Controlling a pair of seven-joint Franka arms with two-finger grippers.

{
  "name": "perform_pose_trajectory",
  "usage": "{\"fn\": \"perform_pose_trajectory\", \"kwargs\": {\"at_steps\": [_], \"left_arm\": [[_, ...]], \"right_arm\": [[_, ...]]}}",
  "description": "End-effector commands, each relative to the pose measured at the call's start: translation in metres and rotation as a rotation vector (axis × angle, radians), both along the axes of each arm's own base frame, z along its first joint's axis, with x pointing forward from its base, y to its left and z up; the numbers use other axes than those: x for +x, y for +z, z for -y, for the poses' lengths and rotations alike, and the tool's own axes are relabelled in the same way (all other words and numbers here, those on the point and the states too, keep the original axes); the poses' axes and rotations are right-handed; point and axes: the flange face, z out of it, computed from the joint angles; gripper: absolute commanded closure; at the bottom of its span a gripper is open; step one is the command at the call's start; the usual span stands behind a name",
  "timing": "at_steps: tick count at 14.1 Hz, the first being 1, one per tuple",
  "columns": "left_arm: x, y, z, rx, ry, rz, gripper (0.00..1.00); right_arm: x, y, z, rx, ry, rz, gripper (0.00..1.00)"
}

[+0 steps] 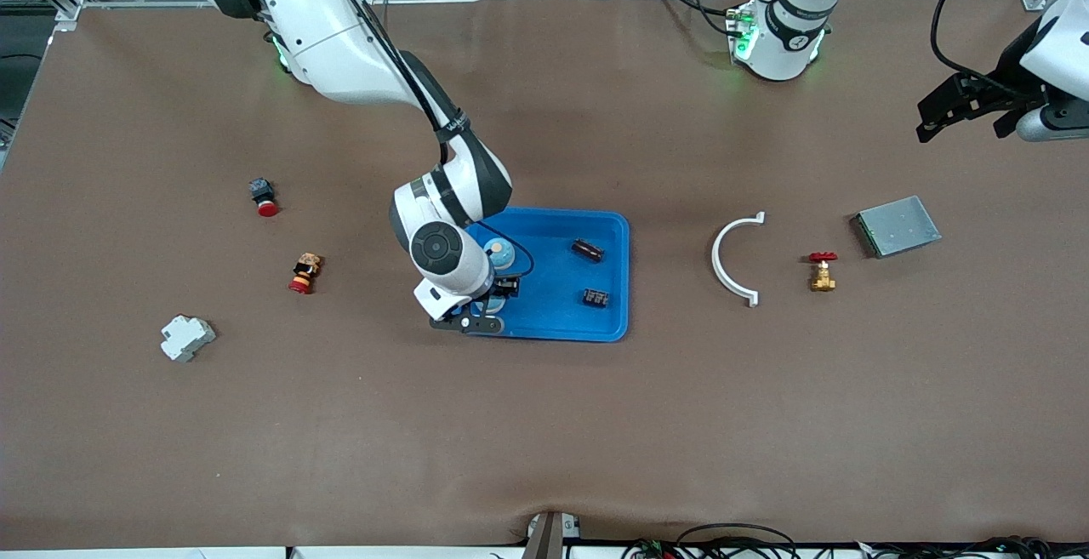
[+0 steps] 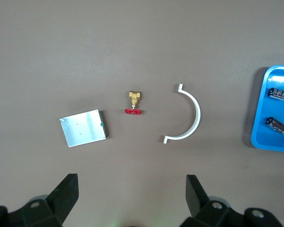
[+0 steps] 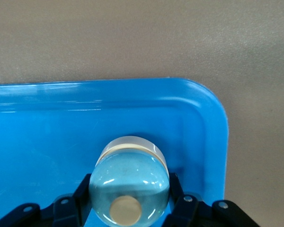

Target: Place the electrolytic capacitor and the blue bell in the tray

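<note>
The blue tray (image 1: 624, 280) lies mid-table; it also shows in the right wrist view (image 3: 213, 123) and the left wrist view (image 2: 260, 113). My right gripper (image 1: 500, 280) is low inside the tray's corner toward the right arm's end, shut on the blue bell (image 1: 498, 254), a pale blue dome with a tan button (image 3: 129, 187). Its fingers (image 3: 177, 194) press both sides of the bell. Two dark capacitors (image 1: 587, 249) (image 1: 595, 297) lie in the tray, also in the left wrist view (image 2: 278, 93) (image 2: 276, 125). My left gripper (image 1: 970, 104) is open and empty (image 2: 132, 198), held high over bare table at the left arm's end.
A white curved clip (image 1: 732, 259), a brass valve with a red handle (image 1: 822, 271) and a grey metal box (image 1: 897, 225) lie toward the left arm's end. A red push button (image 1: 264, 197), a small red-yellow part (image 1: 305, 274) and a white block (image 1: 187, 338) lie toward the right arm's end.
</note>
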Motion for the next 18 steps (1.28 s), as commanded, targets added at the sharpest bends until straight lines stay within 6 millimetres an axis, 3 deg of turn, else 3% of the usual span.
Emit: {"fn": "perform_pose_trajectory", "kwargs": {"at_steps": [1, 3, 7, 10, 15, 18], "left_arm": [[-0.003, 0.003, -0.001, -0.01, 0.012, -0.011, 0.0], [-0.003, 0.003, -0.001, -0.01, 0.012, -0.011, 0.0], [-0.003, 0.002, -0.001, -0.01, 0.014, -0.011, 0.0], [-0.002, 0.001, -0.002, -0.011, 0.014, -0.011, 0.0], [-0.002, 0.001, -0.002, -0.009, 0.014, -0.01, 0.0], [-0.001, 0.0, -0.001, -0.009, 0.026, -0.012, 0.0]], "right_arm": [[0.002, -0.001, -0.006, 0.011, -0.016, 0.002, 0.51], [0.002, 0.001, -0.006, 0.014, -0.017, 0.004, 0.0], [0.002, 0.007, -0.006, 0.011, -0.014, -0.002, 0.0], [0.0, 0.035, -0.005, 0.015, -0.003, -0.02, 0.0], [-0.009, 0.133, 0.013, 0.008, 0.005, -0.099, 0.0], [-0.015, 0.191, 0.048, 0.004, -0.011, -0.132, 0.0]]}}
